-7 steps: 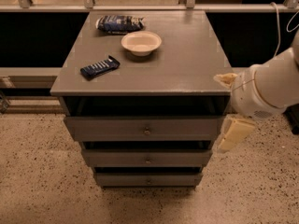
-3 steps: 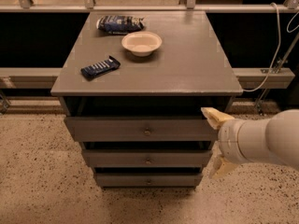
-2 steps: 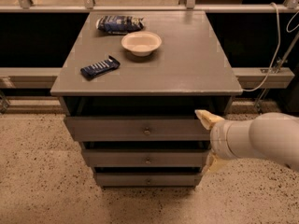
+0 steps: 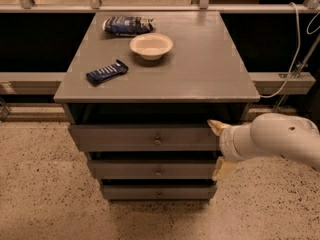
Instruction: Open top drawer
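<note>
so from my feed right now: the gripper is parked at the right end of the drawer stack, just under the table's front right corner. its two tan fingers are spread apart one above the other and there's nothing between them, so it's released. the upper fingertip sits at the top right corner of the top drawer, and the lower one is down by the right end of the middle drawer. can't tell if either is actually touching wood. the white arm comes in from the right.

the top drawer is right under the table's front edge and looks shut, with its small round knob well left of the gripper.

up top there's a white bowl near the middle, a blue chip bag by the back left corner, and a dark blue snack bar towards the left edge.
</note>
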Robot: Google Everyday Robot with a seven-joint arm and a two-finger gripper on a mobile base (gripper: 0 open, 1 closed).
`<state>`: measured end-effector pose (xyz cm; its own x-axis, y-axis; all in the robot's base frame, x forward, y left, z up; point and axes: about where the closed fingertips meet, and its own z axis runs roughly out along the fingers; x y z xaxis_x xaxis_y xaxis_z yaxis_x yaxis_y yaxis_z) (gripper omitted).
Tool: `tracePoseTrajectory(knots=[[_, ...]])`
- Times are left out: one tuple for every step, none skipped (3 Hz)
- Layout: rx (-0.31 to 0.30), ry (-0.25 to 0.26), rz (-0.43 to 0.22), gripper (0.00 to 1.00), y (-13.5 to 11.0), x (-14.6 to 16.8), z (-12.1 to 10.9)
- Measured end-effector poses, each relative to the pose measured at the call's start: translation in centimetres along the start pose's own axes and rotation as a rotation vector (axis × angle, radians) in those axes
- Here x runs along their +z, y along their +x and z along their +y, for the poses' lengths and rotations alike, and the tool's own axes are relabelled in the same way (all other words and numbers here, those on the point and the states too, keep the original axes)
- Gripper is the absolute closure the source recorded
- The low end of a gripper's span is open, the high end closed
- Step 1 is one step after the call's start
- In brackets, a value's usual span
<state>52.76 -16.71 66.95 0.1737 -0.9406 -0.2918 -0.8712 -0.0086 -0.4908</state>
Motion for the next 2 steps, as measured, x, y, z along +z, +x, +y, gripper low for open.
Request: tracePoseTrajectory(knots=[[0.015,-0.027,0.015,0.0,0.8,1.0,-1.6],[0.034,-0.07,0.026,0.0,1.3,2.3,-3.7]])
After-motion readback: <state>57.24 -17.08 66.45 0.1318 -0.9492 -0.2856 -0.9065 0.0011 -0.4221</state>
